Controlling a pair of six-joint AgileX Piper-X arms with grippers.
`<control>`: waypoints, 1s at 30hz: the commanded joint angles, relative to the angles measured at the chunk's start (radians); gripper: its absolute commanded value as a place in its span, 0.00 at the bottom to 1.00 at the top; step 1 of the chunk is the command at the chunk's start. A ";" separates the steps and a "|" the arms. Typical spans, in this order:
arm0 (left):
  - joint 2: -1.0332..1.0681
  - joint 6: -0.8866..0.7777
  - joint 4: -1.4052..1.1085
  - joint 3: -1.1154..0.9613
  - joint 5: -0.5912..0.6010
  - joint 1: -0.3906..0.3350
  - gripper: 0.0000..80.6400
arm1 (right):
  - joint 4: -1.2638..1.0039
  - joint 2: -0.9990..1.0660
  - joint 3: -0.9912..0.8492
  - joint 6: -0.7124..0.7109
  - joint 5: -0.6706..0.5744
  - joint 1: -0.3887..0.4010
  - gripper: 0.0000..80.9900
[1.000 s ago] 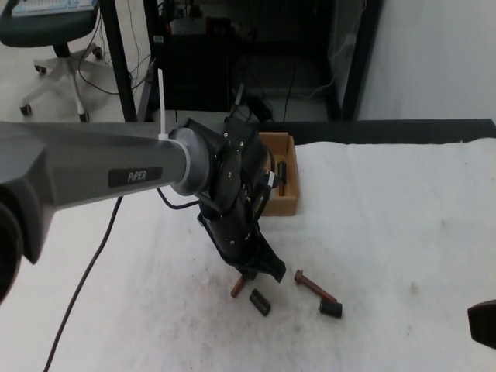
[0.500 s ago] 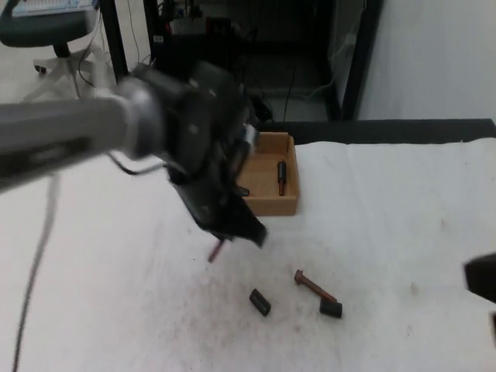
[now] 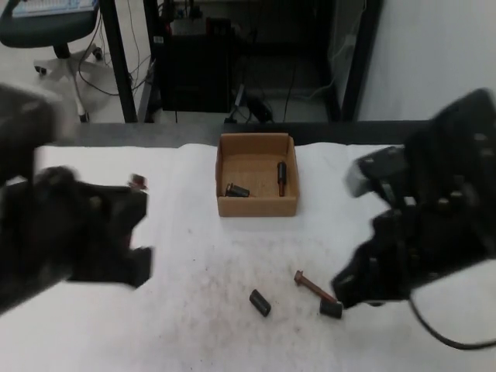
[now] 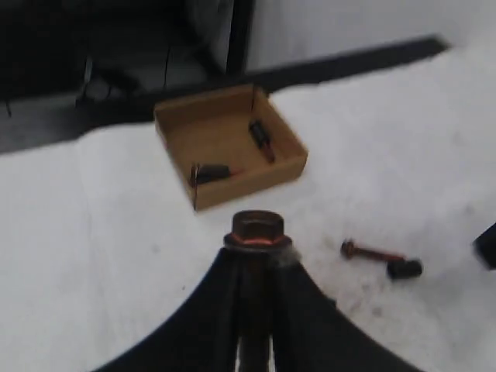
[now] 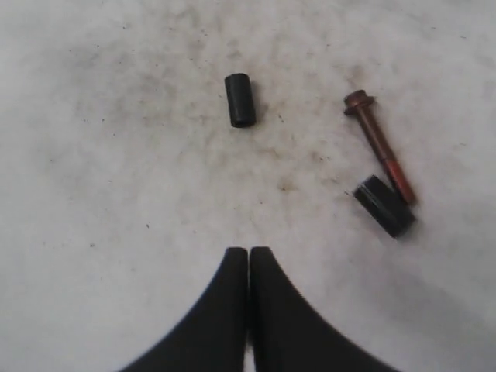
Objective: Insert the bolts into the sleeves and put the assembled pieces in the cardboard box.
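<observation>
Bolt [image 4: 257,229] lifted off worktop [image 5: 116,194], clamped in left gripper [image 4: 256,260], drawn back. Right gripper [image 5: 249,263], pinched closed, empty, nearing loose sleeve [image 5: 239,99]. Insertion next, likely.

Even overhead light, bright cloth, soft arms

On my high feed the white cloth [image 3: 194,256] is evenly lit with no hard shadows, while the room [image 3: 232,62] at twelve o'clock sits dim. The left arm [image 3: 70,240] at nine o'clock and the right arm [image 3: 426,232] at three are dark smears without edges. On my left wrist feed the bolt [image 4: 256,229] clamped in the left gripper [image 4: 253,263] is out of focus, and the far cloth washes out to glare. On my right wrist feed the loose sleeve [image 5: 240,99] looks crisp with only a faint shadow. The closed right gripper [image 5: 249,260] is flat black.
</observation>
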 commanded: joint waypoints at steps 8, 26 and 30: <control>-0.258 -0.057 -0.089 0.128 0.031 0.003 0.00 | -0.034 0.330 -0.299 -0.014 0.013 0.108 0.43; -0.257 -0.046 0.083 0.128 0.078 0.003 0.00 | 0.170 0.551 -0.477 -0.275 0.163 0.117 0.44; -0.257 -0.046 0.090 0.128 0.078 0.003 0.00 | 0.177 0.575 -0.477 -0.277 0.163 0.133 0.44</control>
